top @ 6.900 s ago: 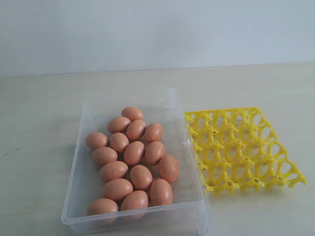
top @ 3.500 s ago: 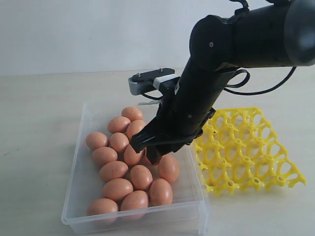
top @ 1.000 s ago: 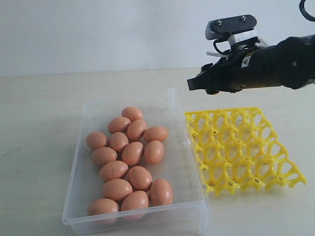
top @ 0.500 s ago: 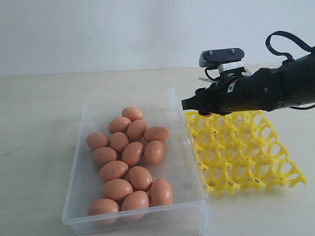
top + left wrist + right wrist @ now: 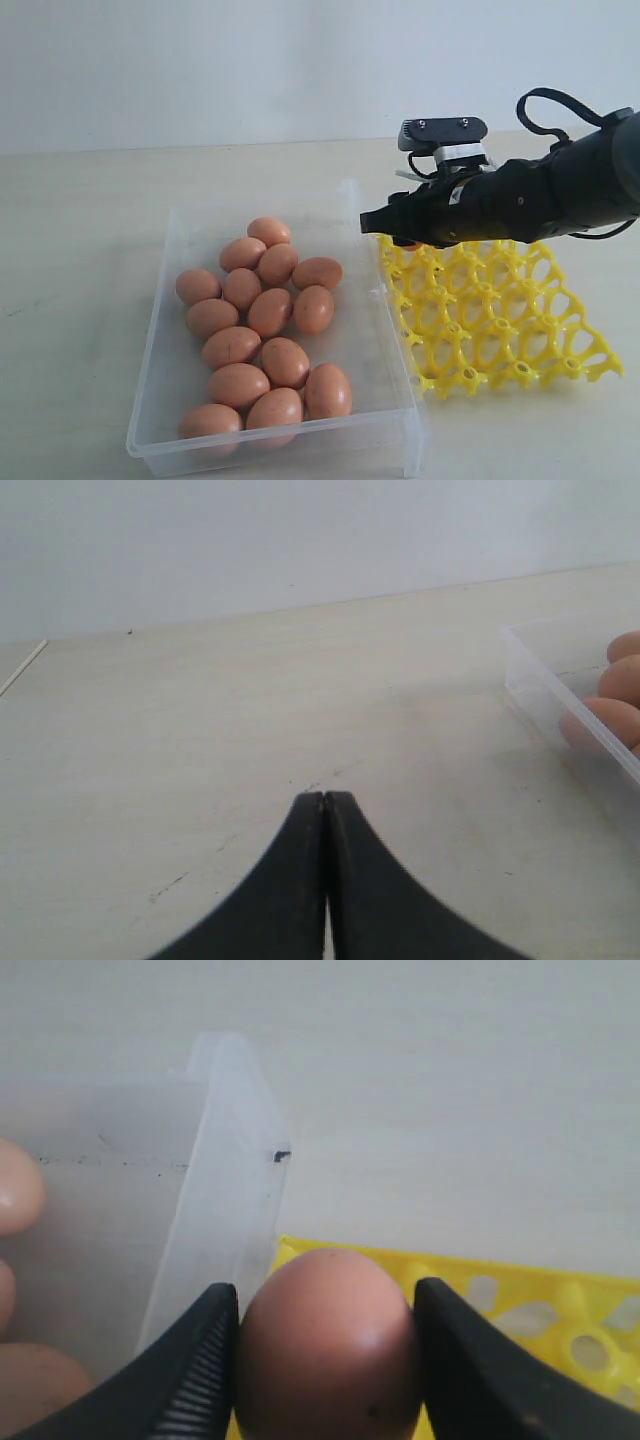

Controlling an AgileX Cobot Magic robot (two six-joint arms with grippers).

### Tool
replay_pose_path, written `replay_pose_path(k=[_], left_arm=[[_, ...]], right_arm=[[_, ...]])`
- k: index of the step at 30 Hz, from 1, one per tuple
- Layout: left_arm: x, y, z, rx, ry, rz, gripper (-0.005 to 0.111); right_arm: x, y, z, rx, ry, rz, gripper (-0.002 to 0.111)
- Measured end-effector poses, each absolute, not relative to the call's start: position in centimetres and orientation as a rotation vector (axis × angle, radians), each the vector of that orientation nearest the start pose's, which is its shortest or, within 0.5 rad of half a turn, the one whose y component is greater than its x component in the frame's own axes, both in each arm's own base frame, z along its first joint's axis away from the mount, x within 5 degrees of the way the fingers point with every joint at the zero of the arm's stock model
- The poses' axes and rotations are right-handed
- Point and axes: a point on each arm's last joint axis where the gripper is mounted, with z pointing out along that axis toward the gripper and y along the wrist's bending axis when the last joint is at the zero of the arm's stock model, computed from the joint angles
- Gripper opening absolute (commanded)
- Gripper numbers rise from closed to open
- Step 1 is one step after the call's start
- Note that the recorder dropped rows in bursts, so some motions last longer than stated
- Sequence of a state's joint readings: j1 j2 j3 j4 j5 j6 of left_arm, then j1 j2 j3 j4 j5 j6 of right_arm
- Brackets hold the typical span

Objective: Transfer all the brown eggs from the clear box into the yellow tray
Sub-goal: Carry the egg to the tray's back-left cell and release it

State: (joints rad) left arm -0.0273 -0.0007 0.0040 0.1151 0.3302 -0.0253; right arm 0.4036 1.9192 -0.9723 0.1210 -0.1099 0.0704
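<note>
Brown egg over the tray's corner
Right gripper clamps it by the sides, long axis along the fingers, above the yellow tray's 10 o'clock corner; the clear box lies at 9 o'clock.

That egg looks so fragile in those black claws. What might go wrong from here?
The right gripper pinches the egg only by its sides, so it may slip or crack. It hangs over the tray corner nearest the box; released off-centre, it could hit a peg and roll off.
</note>
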Motion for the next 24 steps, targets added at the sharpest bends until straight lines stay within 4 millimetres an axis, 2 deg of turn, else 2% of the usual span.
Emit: replay_pose_path(k=[5,14,17,24], left_arm=[[5.4,0.2,18.2,0.074,1.814,0.074,0.0],[5.4,0.2,18.2,0.074,1.814,0.074,0.0],[5.4,0.2,18.2,0.074,1.814,0.074,0.0],[5.4,0.2,18.2,0.074,1.814,0.074,0.0]], right_arm=[[35.1,15.7,13.6,-0.266,2.322,0.294,0.0],[35.1,15.8,13.5,-0.266,2.326,0.295,0.001],[35.0,15.7,13.5,-0.271,2.337,0.29,0.01],[35.3,14.8,13.3,-0.263,2.36,0.268,0.046]])
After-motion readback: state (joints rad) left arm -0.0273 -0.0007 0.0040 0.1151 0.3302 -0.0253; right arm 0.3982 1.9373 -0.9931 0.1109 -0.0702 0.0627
